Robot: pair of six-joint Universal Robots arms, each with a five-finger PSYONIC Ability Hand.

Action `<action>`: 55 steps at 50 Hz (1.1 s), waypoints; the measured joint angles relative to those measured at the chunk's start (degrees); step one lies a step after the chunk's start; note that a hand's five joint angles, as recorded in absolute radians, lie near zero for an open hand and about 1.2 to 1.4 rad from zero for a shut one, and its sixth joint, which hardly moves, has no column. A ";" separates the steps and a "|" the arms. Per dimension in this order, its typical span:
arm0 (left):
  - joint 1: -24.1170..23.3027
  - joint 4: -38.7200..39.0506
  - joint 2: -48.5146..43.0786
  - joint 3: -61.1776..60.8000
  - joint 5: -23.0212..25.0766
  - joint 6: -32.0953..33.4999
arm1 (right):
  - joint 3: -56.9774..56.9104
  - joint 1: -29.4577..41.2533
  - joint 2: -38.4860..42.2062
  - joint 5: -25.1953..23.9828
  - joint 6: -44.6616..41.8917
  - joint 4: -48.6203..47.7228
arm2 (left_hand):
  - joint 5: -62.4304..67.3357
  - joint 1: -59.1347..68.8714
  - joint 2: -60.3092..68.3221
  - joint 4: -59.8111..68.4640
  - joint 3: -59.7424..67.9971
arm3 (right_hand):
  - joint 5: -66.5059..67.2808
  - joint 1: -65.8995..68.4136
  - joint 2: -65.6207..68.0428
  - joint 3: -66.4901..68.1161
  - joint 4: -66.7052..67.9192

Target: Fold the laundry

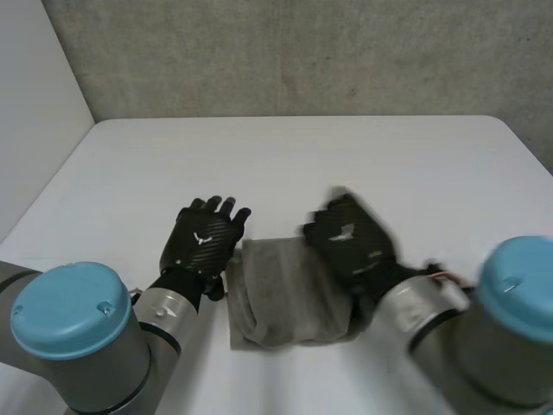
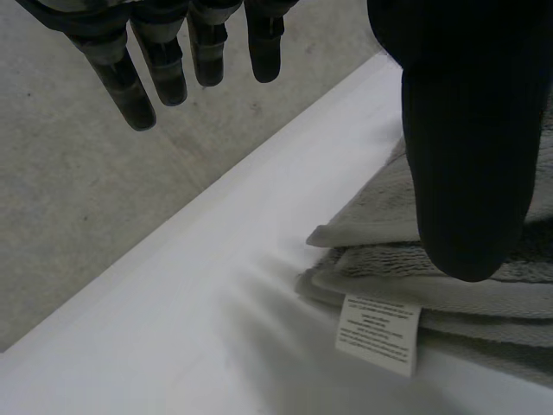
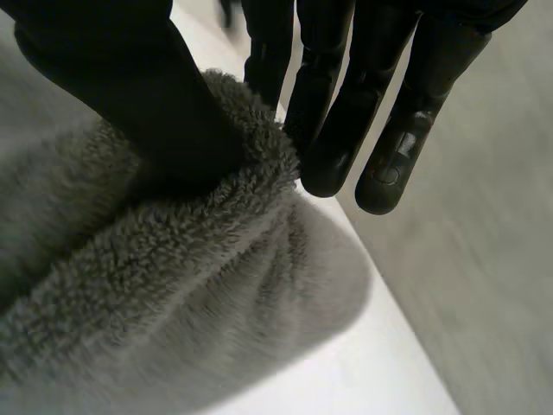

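A folded grey terry-cloth towel (image 1: 281,298) lies on the white table (image 1: 302,164), between the two arms. The black left hand (image 1: 203,238) hovers just beside the towel's left edge. In the left wrist view its fingers (image 2: 164,60) are straight and spread apart, and its thumb (image 2: 467,130) hangs over the stacked layers of the towel (image 2: 518,294), gripping nothing. A small white rectangular fabric label (image 2: 378,333) sticks out from between the lower layers on that side and rests on the table (image 2: 173,328). It carries several lines of fine dark print, too small to read.

The black right hand (image 1: 350,238) is over the towel's far right part. In the right wrist view its thumb (image 3: 130,86) presses into the fluffy pile of the towel (image 3: 173,285), with the straight fingers (image 3: 337,112) on the other side of the raised fold, pinching it. That edge stands clear of the table (image 3: 346,380). A rough grey concrete wall (image 1: 302,52) stands behind the table.
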 measured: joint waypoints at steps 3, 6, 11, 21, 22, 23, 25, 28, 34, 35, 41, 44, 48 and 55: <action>0.45 0.00 0.24 0.00 -0.50 0.02 | -2.63 6.63 2.58 0.08 -0.89 -0.09 | 0.00 0.00 0.00 0.00 0.00 | 0.01 0.00 0.00 0.00 0.00; 1.93 -0.04 0.89 0.08 -2.67 -0.04 | -4.81 14.79 8.06 -0.59 -2.37 -0.46 | 0.00 0.00 0.00 0.00 0.00 | 0.06 0.00 0.00 0.00 0.01; 3.53 -0.27 2.05 0.46 -6.37 -0.55 | -4.98 18.50 12.41 -0.98 -2.73 -0.92 | 0.00 0.00 -0.01 0.00 0.00 | -9.14 -4.82 -11.32 -11.19 -11.54; 4.16 -3.04 6.40 3.49 -10.23 -8.47 | -4.53 12.13 7.47 1.04 10.74 -0.25 | 0.00 0.00 -0.01 0.00 0.00 | -52.24 -39.03 -53.48 -55.57 -54.98; 4.00 -3.63 6.70 3.93 -10.19 -9.27 | -4.54 11.19 6.45 1.07 12.95 -0.10 | 0.00 0.00 -0.01 0.00 0.00 | -52.28 -39.03 -53.48 -55.57 -54.98; 4.00 -3.63 6.70 3.93 -10.19 -9.27 | -4.54 11.19 6.45 1.07 12.95 -0.10 | 0.00 0.00 -0.01 0.00 0.00 | -52.28 -39.03 -53.48 -55.57 -54.98; 2.90 -6.07 7.42 5.74 -9.77 -11.94 | -4.94 7.68 2.46 0.97 22.21 0.56 | 0.00 0.00 -0.01 0.00 0.00 | -52.38 -39.03 -53.48 -55.57 -54.98; 1.27 -8.58 7.55 7.46 -9.20 -14.26 | -5.54 5.21 0.05 0.56 28.86 1.59 | 0.00 0.00 -0.01 0.00 0.00 | -52.39 -39.03 -53.48 -55.57 -54.98; -2.40 -16.10 5.59 11.09 -7.65 -21.22 | -8.95 -0.79 -2.29 -0.82 39.31 7.94 | 0.00 0.00 -0.01 0.00 0.00 | -52.52 -39.03 -53.48 -55.57 -54.98; -2.81 -17.38 4.95 11.56 -7.45 -22.46 | -9.78 -1.52 -2.05 -1.01 40.03 9.26 | 0.00 0.00 -0.01 0.00 0.00 | -52.52 -39.03 -53.48 -55.57 -54.98; -4.31 -22.60 1.62 13.28 -6.90 -27.49 | -13.87 -3.25 1.90 -1.39 40.76 14.94 | 0.00 0.00 -0.02 0.00 0.00 | -52.53 -39.03 -53.48 -55.57 -54.98; -4.92 -24.77 -0.85 14.02 -6.78 -29.40 | -17.96 -3.49 7.63 -1.59 40.10 20.55 | 0.00 0.00 -0.02 0.00 0.00 | -52.53 -39.03 -53.48 -55.57 -54.98; -5.00 -25.37 -3.20 14.37 -6.85 -29.66 | -20.81 -3.21 12.27 -1.76 39.04 24.99 | 0.00 0.00 -0.02 0.00 0.00 | -52.53 -39.03 -53.48 -55.57 -54.98; -4.75 -25.28 -7.45 14.52 -7.01 -29.23 | -22.29 -2.68 17.01 -1.76 35.23 27.12 | 0.00 0.00 -0.02 0.00 0.00 | -52.53 -39.03 -53.48 -55.57 -54.98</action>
